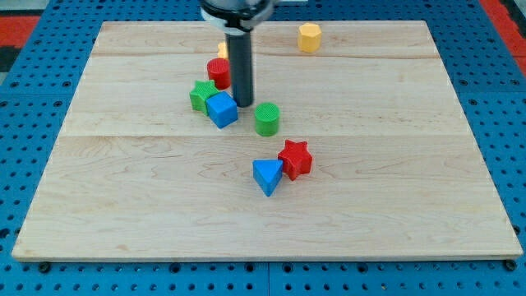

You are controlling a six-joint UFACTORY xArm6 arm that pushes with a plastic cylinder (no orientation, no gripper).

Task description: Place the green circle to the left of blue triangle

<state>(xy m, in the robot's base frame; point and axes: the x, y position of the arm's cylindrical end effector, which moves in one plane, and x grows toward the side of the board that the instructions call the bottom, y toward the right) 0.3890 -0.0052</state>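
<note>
- My tip is on the board, just beside blue cube on its right, w/ green circle near on tip's right side
- No claw on this rig, only a rod, so nothing is grasped or released; tip touches the circle or not, I cannot tell
- Red cylinder is just left of rod; green block touches the cube, its shape is a star
- Blue triangle is lower, touching red star
- Progress: circle is above the triangle, not left of it; I judge task mostly not done, circle must go down and leftward
- Yellow block far at top; another yellow bit is half hidden behind rod
- Containers: none visible
</note>
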